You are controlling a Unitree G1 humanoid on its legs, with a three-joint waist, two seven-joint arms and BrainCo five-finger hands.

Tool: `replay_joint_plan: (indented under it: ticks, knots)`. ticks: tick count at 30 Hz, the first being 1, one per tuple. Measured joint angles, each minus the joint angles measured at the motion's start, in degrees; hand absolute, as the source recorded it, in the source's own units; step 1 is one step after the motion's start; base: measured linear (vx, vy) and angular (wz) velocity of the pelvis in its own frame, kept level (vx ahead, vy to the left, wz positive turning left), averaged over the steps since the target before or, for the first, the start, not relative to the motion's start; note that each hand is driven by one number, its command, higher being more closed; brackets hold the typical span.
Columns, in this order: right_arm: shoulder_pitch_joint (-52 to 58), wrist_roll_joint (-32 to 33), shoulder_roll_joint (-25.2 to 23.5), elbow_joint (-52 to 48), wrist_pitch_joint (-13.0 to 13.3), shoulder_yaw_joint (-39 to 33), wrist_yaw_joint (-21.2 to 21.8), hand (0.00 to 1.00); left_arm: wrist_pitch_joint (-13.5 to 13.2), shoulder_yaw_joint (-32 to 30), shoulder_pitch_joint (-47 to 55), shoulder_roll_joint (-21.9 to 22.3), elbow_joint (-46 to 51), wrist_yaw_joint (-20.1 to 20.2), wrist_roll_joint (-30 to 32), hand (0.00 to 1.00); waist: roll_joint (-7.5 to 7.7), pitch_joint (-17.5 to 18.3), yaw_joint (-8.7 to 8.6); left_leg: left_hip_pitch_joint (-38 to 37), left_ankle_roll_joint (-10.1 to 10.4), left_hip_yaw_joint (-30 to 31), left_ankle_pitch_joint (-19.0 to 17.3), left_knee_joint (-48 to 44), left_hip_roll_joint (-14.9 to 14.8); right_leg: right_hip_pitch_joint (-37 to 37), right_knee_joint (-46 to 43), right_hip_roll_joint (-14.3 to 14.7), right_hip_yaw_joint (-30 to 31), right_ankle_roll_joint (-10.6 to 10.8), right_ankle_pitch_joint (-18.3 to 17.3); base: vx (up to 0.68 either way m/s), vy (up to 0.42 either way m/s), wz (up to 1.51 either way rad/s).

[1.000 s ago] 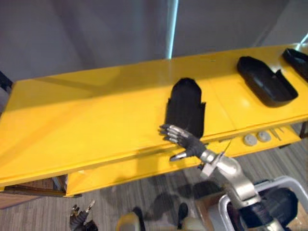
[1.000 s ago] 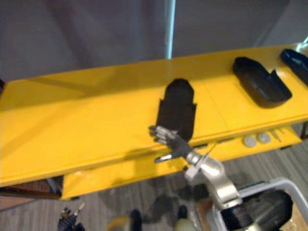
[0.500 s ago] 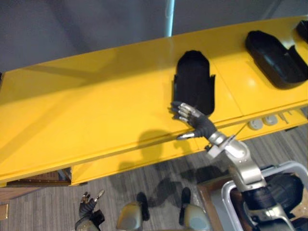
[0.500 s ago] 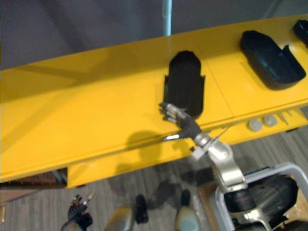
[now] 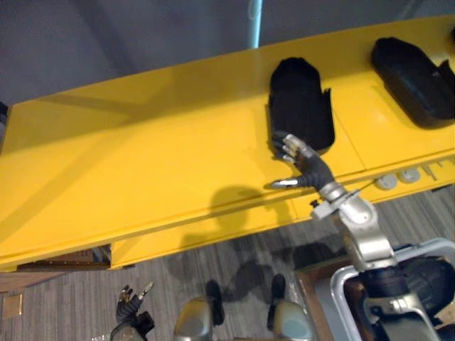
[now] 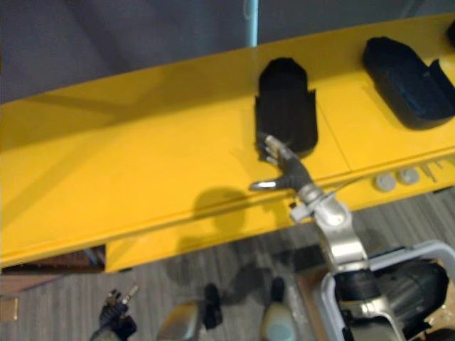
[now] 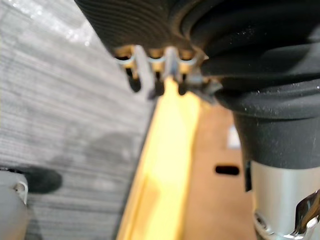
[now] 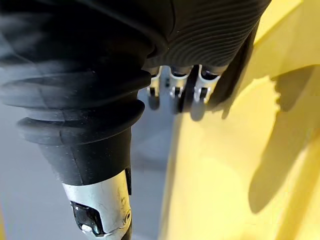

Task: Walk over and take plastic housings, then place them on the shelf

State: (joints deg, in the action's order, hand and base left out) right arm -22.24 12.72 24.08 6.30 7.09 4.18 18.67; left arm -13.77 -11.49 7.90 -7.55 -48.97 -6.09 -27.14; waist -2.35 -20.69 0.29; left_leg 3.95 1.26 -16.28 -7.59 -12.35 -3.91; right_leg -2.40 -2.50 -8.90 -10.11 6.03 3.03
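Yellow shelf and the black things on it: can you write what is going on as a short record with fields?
Surface: long yellow shelf
Middle housing: black, lying flat on the shelf
Right housing: black, further along, apart from the first
Right hand: open, fingers at the middle housing's near end; contact unclear
Left hand: open, low over the grey floor, holding nothing
Lower ledge: two round grey discs

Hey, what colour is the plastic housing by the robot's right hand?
Black. The housing shows best in the left eye view, lying on the yellow shelf.
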Motion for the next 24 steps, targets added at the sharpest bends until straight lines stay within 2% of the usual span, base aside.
replay_joint_plan:
  ticks: [4, 10, 13, 15, 18, 20, 24]
  knots:
    - [-3.95, 0.0, 0.01, 6.6, 3.29, -0.2, 0.04, 0.0, 0.0, 1.51, 0.07, 0.07, 0.41, 0.03, 0.03, 0.0, 0.0, 0.0, 0.57, -0.39, -0.01, 0.21, 0.17, 0.21, 0.03, 0.65, 0.31, 0.0, -0.41, 0.02, 0.07, 0.0, 0.0, 0.0]
    - [-3.68, 1.47, 0.0, 5.03, 3.94, -0.49, 1.82, 0.0, 0.07, 1.47, 0.7, 0.06, 0.62, 0.01, 0.03, 0.0, 0.04, 0.01, 0.55, -2.18, -0.04, 0.38, 1.21, 2.53, 0.56, 2.23, 1.58, 0.01, -0.7, 0.02, 0.46, -0.01, -0.005, 0.03]
    - [0.37, 4.79, -1.58, -9.09, 4.78, -5.36, -1.54, 0.0, 0.1, 1.09, 1.55, 0.19, 0.59, -0.01, 0.05, 0.0, 0.35, 0.17, 0.37, -2.61, 0.15, 0.15, 1.32, 3.25, 0.52, 2.6, 2.51, 0.1, -0.6, 0.0, 0.81, 0.0, -0.001, -0.04]
    - [2.74, 5.1, -3.39, -14.84, 6.58, -9.29, -5.43, 0.0, 0.02, 0.81, 2.35, 0.28, 0.6, 0.0, 0.05, 0.0, 1.13, 0.6, -0.16, -3.24, 0.25, -0.18, 1.36, 3.86, 0.57, 2.82, 3.0, 0.17, -0.42, 0.04, 0.85, 0.01, -0.002, -0.06]
    - [6.11, 5.46, -4.97, -16.96, 7.3, -13.36, -8.89, 0.0, -0.02, 0.43, 3.37, 0.51, 0.52, 0.0, 0.09, 0.0, 2.83, 1.54, -1.15, -3.46, 0.45, -0.51, 1.23, 4.08, 0.52, 3.08, 3.44, 0.3, -0.13, 0.04, 0.9, 0.01, 0.0, -0.05]
    - [7.82, 7.25, -4.98, -16.97, 7.31, -14.28, -8.53, 0.0, -0.1, 0.41, 3.37, 1.14, 0.51, 0.0, 0.2, 0.0, 3.31, 1.83, -1.13, -4.05, 0.6, -1.51, 1.0, 4.19, 0.48, 3.07, 3.48, 0.32, 0.83, 0.1, 0.94, 0.0, 0.014, -0.21]
    - [9.19, 9.39, -5.03, -17.07, 6.56, -14.05, -4.23, 0.0, -0.73, 0.42, 3.26, 1.4, 0.56, 0.02, 0.71, 0.0, 3.42, 1.91, -1.73, -4.1, 0.59, -1.72, 0.9, 4.05, 0.48, 3.11, 3.59, 0.3, 0.98, 0.14, 1.08, -0.02, 0.005, -0.05]
